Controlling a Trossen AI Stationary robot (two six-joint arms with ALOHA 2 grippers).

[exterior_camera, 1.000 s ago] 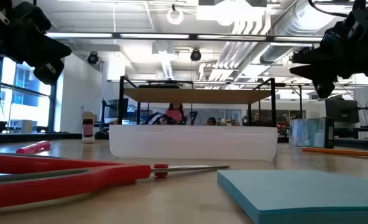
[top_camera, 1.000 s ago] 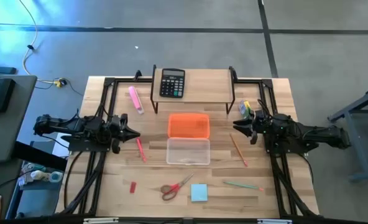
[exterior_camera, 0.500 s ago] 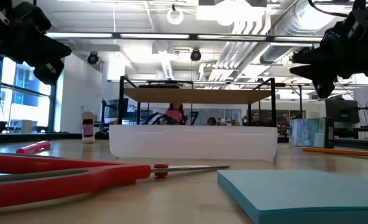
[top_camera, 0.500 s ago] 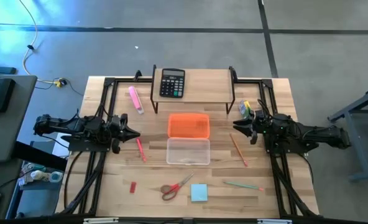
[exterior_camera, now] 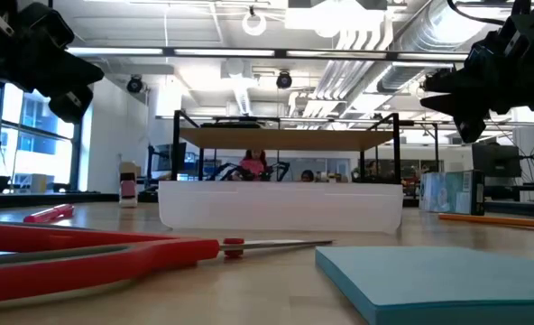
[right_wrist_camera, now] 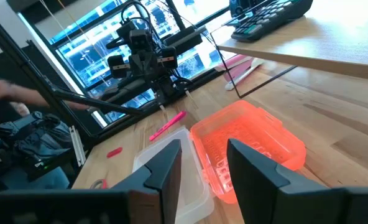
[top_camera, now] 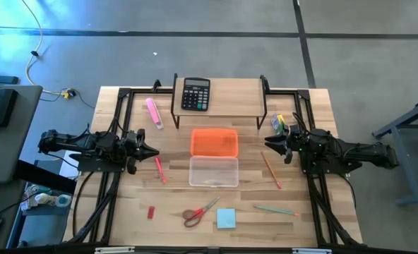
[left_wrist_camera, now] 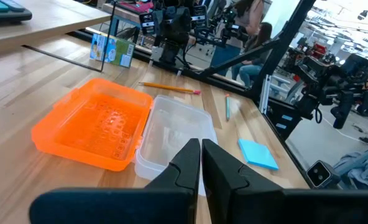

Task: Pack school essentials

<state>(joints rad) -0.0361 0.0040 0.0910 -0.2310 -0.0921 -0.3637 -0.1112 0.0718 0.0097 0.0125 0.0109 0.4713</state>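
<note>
We see the left pincer [top_camera: 152, 152] pressed together above the tabletop's [top_camera: 124, 197] left edge. Red-handled scissors [top_camera: 198, 212] and the blue sticky-note pad [top_camera: 226, 219] lie near the clear box [top_camera: 213, 171]. The right pincer [top_camera: 271, 143] hovers spread at the right.

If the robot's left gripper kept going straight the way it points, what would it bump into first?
Probably the clear plastic box beside the orange plastic lid; the left gripper, shut, points at it, though height is unclear.

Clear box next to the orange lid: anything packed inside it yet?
The clear box looks empty: only its see-through bottom shows. The scissors, sticky-note pad and pens lie outside on the table.
</note>
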